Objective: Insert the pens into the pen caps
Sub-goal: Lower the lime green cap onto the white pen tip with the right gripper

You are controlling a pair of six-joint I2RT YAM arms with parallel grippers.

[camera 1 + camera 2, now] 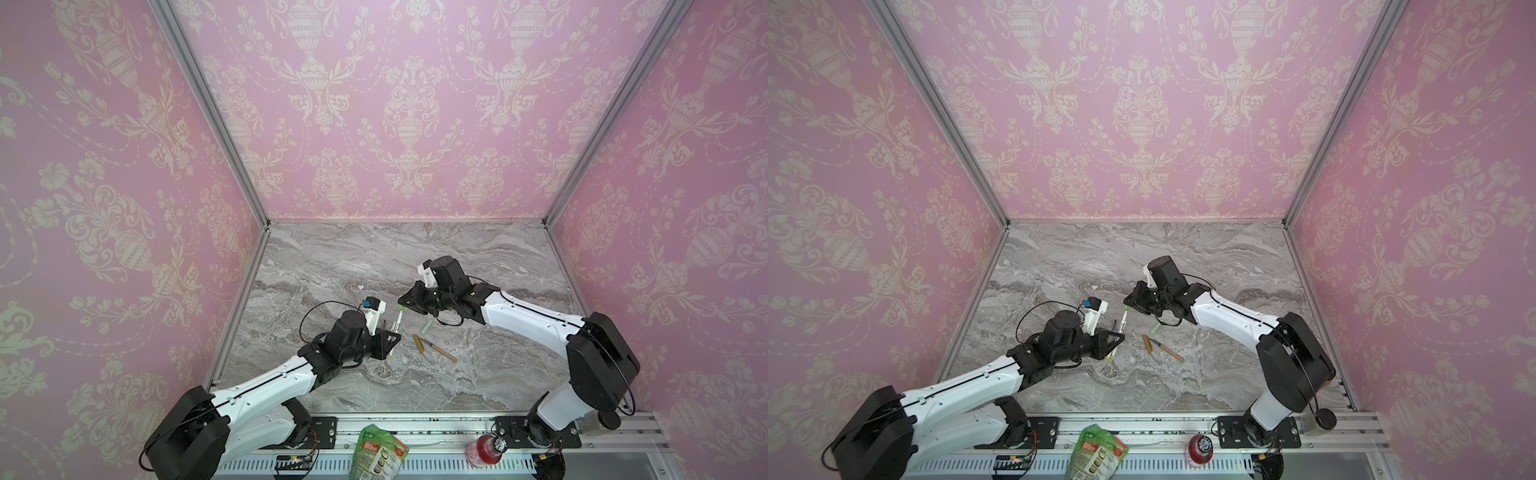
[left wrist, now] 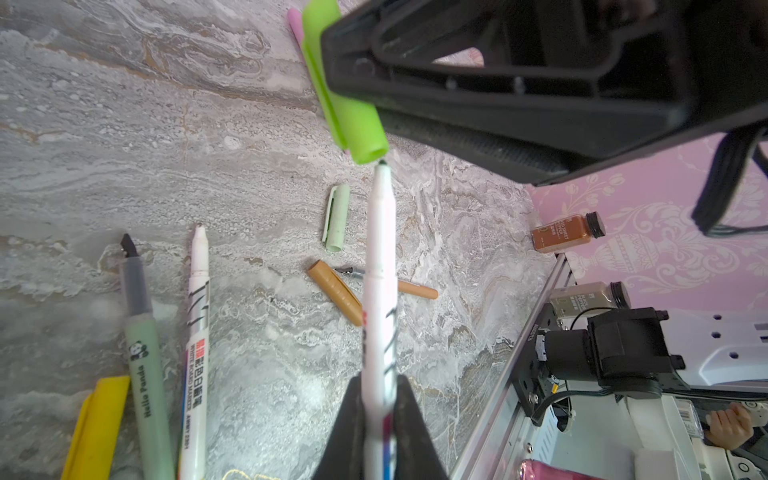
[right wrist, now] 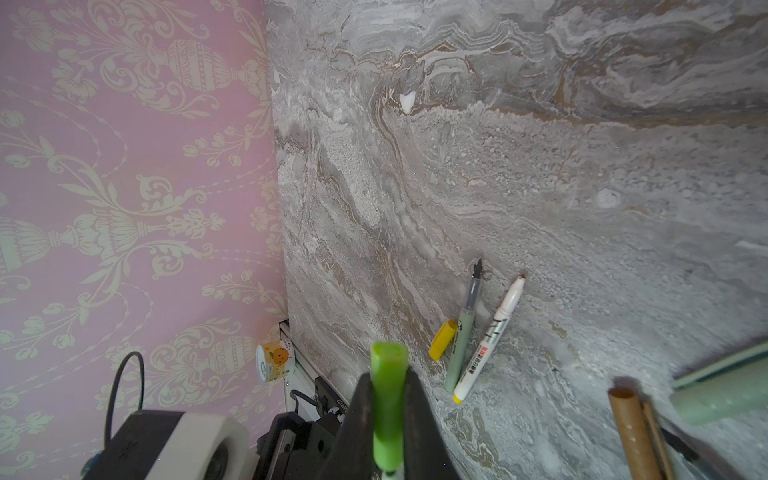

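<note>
My left gripper (image 2: 378, 415) is shut on a white pen (image 2: 376, 291) (image 1: 397, 330), its dark tip right at the open mouth of a lime green pen cap (image 2: 357, 124) (image 3: 388, 395). My right gripper (image 3: 388, 415) (image 1: 402, 302) is shut on that cap, facing my left gripper (image 1: 394, 334) at mid-table. On the marble lie a pale green cap (image 2: 336, 218), a brown cap (image 2: 334, 291) and a tan pen (image 2: 417, 289). A pale green pen (image 3: 461, 345), another white pen (image 3: 490, 336) and a yellow cap (image 3: 442, 340) lie together near my left gripper.
Pink patterned walls close in the marble table (image 1: 415, 257) on three sides. A green pouch (image 1: 378, 453) and a red bottle (image 1: 484, 451) sit on the front rail. A brown spice bottle (image 2: 567, 232) stands at the table's edge. A pink item (image 2: 296, 25) peeks from behind the lime cap.
</note>
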